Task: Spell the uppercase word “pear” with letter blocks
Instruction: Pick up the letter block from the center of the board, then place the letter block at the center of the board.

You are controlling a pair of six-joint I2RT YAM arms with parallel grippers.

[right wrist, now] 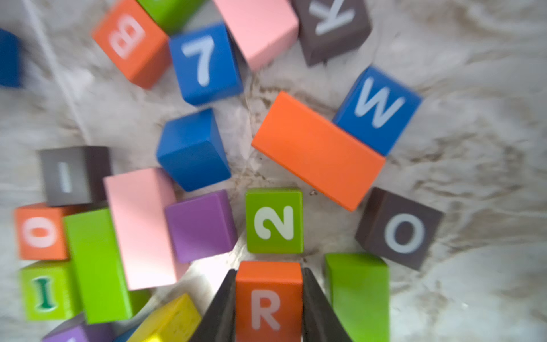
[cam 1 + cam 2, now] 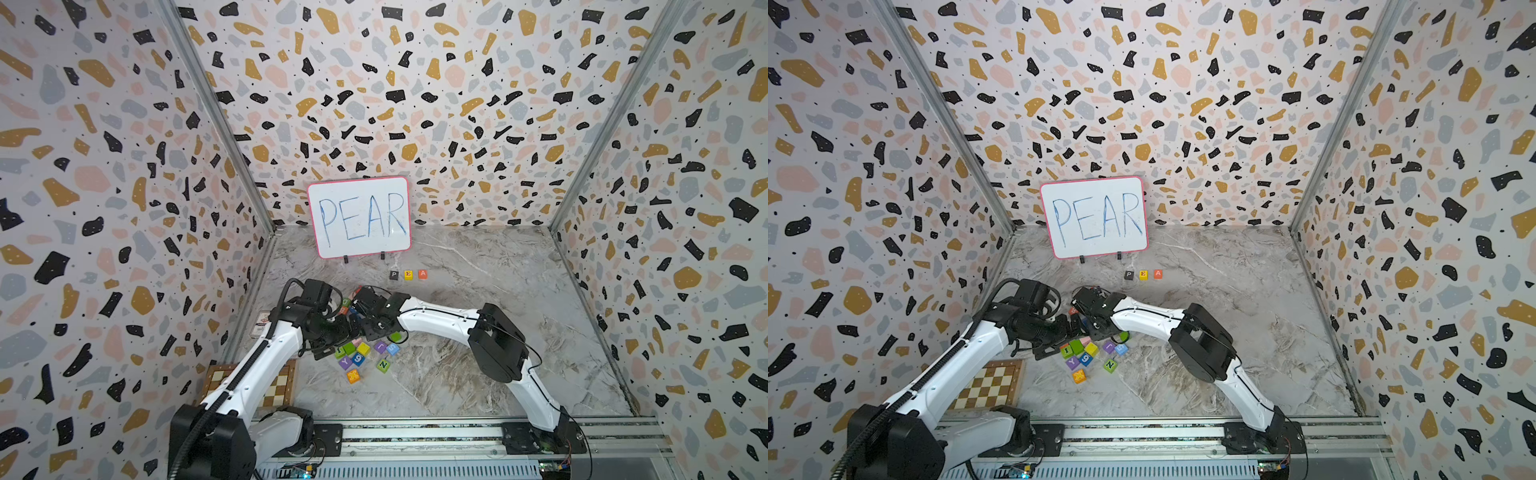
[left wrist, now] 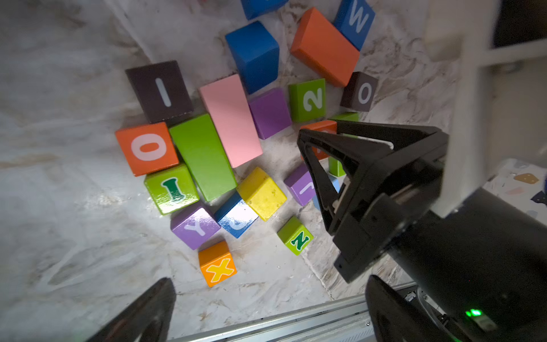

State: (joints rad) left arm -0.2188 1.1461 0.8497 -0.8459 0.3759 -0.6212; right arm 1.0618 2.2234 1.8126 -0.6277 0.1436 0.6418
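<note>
The black P block (image 2: 394,274), yellow E block (image 2: 408,274) and orange A block (image 2: 422,274) stand in a row in front of the whiteboard, seen in both top views. My right gripper (image 1: 269,270) is shut on the orange-red R block (image 1: 268,299), one finger on each side of it, within the pile of loose blocks. The left wrist view shows that R block (image 3: 321,128) partly hidden behind the right gripper's black fingers (image 3: 318,174). Whether it is off the table I cannot tell. My left gripper (image 3: 269,299) hangs open over the pile's left edge, holding nothing.
A green 2 block (image 1: 274,220), a plain green block (image 1: 358,293), a black O block (image 1: 399,228) and a long orange block (image 1: 318,151) crowd round the R. A whiteboard reading PEAR (image 2: 359,216) stands at the back. A chessboard (image 2: 282,386) lies front left, a metal rail (image 2: 415,434) along the front.
</note>
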